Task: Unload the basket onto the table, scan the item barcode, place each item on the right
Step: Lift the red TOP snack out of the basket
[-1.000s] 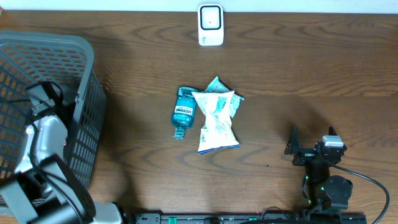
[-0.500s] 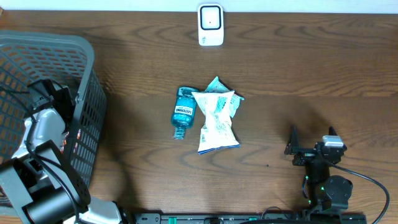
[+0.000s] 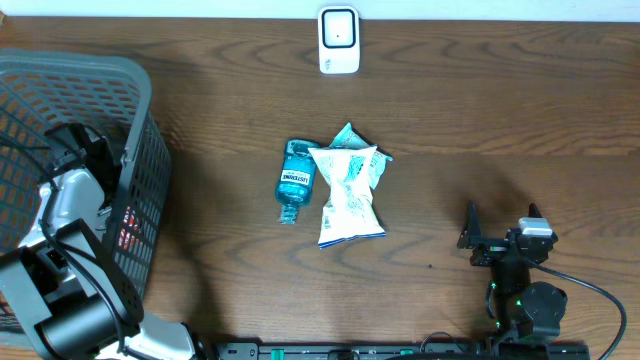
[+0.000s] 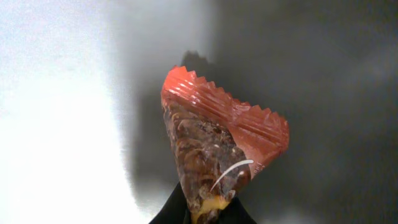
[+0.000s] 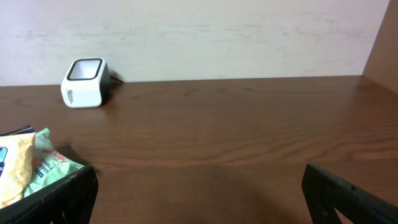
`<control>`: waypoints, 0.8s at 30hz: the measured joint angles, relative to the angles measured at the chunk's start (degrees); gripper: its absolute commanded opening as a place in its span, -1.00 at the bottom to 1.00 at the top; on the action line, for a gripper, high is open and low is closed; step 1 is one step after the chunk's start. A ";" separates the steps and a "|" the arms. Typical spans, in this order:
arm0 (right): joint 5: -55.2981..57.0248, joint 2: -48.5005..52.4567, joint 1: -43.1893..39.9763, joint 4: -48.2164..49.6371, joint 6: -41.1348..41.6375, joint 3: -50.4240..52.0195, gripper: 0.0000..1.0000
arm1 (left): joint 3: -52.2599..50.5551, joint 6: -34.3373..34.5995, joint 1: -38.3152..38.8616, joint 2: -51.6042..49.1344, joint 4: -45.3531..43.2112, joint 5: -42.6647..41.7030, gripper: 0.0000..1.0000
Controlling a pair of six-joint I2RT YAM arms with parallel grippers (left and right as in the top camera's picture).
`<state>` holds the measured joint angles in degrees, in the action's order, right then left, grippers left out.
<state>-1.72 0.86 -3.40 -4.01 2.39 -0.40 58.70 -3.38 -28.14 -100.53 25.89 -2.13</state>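
In the left wrist view my left gripper (image 4: pixel 202 213) is shut on the lower end of a red snack packet (image 4: pixel 217 143) with a crimped top edge, held against a blurred grey background. The overhead view shows my left arm (image 3: pixel 70 205) reaching down inside the grey basket (image 3: pixel 140 95). The white barcode scanner (image 3: pixel 339 40) stands at the table's far edge, also in the right wrist view as a scanner (image 5: pixel 85 83). My right gripper (image 5: pixel 199 193) rests open near the front right, with nothing between its fingers.
A blue mouthwash bottle (image 3: pixel 294 180), a white snack bag (image 3: pixel 348 200) and a green packet (image 3: pixel 375 165) lie together mid-table. The basket fills the left side. Bare wood lies between the items and the scanner.
My left gripper has closed on the red snack packet inside the basket, and the left arm has shifted slightly. The right arm has not moved.
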 measured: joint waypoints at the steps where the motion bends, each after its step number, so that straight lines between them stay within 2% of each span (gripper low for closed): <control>1: 0.00 0.00 0.00 0.02 0.00 0.00 0.99 | 0.63 0.94 -0.04 -0.22 0.79 1.20 -0.86; 5: 0.00 0.00 0.00 0.02 0.00 0.00 0.98 | 4.00 4.72 -1.77 -1.05 7.50 8.41 -0.86; 9: 0.00 0.00 0.00 0.00 0.00 0.00 0.99 | 6.95 6.60 -4.48 0.37 11.19 11.56 -0.85; 18: 0.00 0.00 0.00 0.00 0.00 0.00 0.99 | 11.93 7.93 -5.09 19.43 9.88 8.98 -0.86; 24: -0.02 0.00 0.00 -0.02 0.00 0.00 0.99 | 11.93 8.11 -5.09 28.17 8.63 1.64 -0.86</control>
<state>-1.74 0.86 -3.40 -4.03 2.39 -0.40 70.63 4.73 -33.23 -72.36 34.52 -0.49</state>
